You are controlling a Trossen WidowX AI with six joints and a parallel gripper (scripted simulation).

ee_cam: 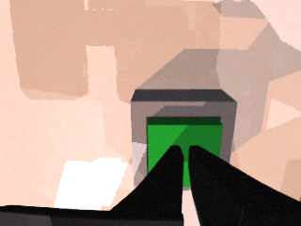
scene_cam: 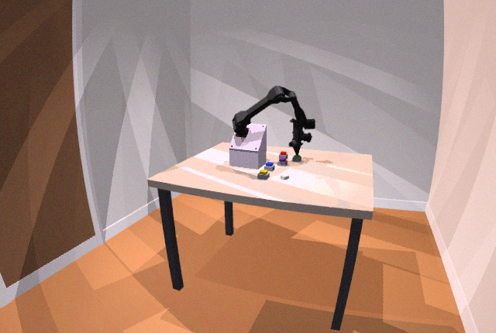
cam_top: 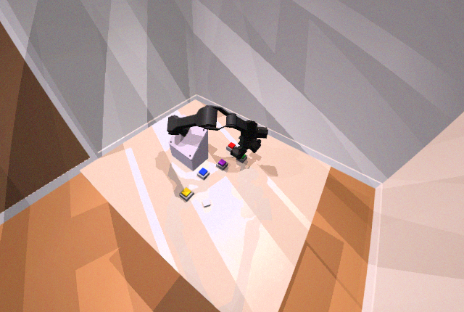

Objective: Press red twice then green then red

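My gripper [cam_top: 239,154] [scene_cam: 297,152] [ee_cam: 183,154] is shut and empty. Its fingertips rest on the green button [cam_top: 243,157] [scene_cam: 297,157] [ee_cam: 188,141], which sits in a grey housing. In the wrist view the tips cover the button's near edge. The red button [cam_top: 230,146] [scene_cam: 284,153] stands just beside it, to the left and behind the gripper. The arm reaches down from its grey base block [cam_top: 189,147] [scene_cam: 248,149].
A purple button [cam_top: 222,162] [scene_cam: 282,158], a blue button [cam_top: 203,172] [scene_cam: 269,164] and a yellow button [cam_top: 185,191] [scene_cam: 263,172] stand in a row on the table [cam_top: 262,226] [scene_cam: 328,189]. A small white block [cam_top: 206,204] [scene_cam: 284,176] lies near the yellow button.
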